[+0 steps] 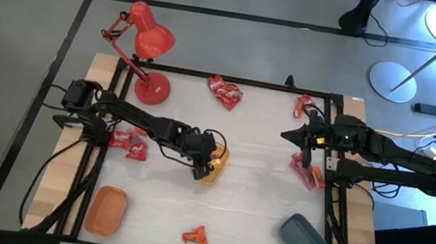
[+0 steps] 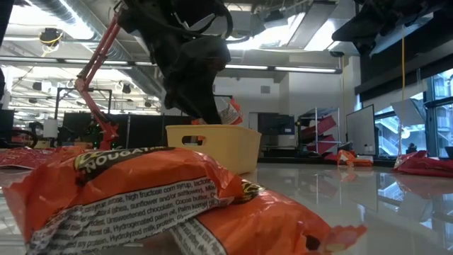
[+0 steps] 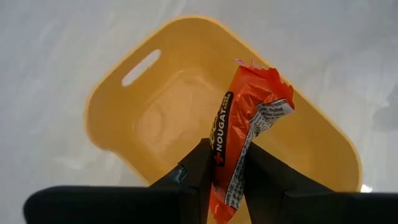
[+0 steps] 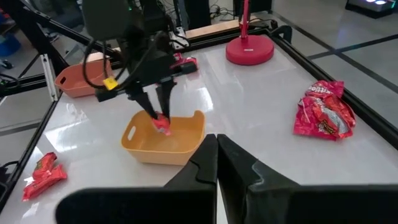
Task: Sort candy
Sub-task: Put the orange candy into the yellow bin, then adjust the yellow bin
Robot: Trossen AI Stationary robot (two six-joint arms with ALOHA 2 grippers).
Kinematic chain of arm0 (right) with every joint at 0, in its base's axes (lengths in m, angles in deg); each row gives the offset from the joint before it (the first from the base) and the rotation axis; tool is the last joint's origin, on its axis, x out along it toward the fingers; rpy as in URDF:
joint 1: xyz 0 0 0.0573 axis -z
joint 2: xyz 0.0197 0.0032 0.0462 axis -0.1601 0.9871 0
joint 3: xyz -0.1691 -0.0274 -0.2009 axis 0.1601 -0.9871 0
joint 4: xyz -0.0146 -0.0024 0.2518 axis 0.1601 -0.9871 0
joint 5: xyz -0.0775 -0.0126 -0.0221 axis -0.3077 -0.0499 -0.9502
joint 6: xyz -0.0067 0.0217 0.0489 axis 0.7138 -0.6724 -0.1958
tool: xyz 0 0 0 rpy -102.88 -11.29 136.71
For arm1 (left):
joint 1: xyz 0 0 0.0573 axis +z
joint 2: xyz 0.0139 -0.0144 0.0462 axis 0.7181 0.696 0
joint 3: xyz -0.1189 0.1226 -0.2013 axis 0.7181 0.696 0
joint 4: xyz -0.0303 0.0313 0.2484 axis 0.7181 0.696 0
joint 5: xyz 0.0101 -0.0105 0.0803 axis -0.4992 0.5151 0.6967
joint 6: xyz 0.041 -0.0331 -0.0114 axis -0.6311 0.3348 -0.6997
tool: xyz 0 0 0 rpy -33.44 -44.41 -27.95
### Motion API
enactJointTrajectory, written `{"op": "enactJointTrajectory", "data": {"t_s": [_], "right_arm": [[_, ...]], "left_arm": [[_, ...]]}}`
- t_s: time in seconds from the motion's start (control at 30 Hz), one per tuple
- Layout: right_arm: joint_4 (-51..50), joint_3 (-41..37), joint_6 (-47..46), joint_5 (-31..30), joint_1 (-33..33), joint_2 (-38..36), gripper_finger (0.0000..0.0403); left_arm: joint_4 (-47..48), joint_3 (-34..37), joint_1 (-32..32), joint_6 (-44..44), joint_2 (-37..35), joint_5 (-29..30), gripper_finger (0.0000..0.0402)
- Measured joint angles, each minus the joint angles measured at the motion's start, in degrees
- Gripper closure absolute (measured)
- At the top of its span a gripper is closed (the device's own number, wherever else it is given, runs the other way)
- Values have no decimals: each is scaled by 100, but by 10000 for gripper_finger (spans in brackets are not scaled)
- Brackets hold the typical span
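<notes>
You had the left gripper point(image 3: 227, 171) clamped on an orange nougat candy point(image 3: 244, 130) directly above the yellow tray point(image 3: 155, 93); a low release was advisable, while the right gripper point(image 4: 217, 155), pinched together, waited well apart.

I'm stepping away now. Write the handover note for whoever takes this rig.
Left gripper: shut on an orange candy, held over the empty yellow tray mid-table.
Right gripper: shut, empty, hovering at the table's right side.
Loose candy: piles at the far edge, left edge, right edge, one near the front.
Orange tray and grey tray look empty.
Done: nothing sorted yet. Left: nearly everything.
</notes>
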Motion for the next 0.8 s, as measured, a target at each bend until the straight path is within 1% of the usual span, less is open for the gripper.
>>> {"op": "enactJointTrajectory", "data": {"t_s": [0.17,0.27,0.33,0.5,0.6,0.7,0.8], "right_arm": [[0,0,-128,170,-2,0,397],[0,0,-295,223,-2,0,397],[2,0,-341,268,-2,0,397],[0,0,-427,265,-2,0,397],[1,0,-428,265,-2,1,397],[2,0,-429,265,-2,2,397],[1,0,-428,267,-2,0,397]], "left_arm": [[26,0,-56,130,39,0,331],[4,0,-97,32,63,0,328],[32,0,-98,-29,75,-2,312],[22,0,-66,-151,103,26,239],[7,0,-48,-323,103,26,205],[12,0,-48,-520,103,26,189],[22,0,-48,-676,101,28,187]]}}
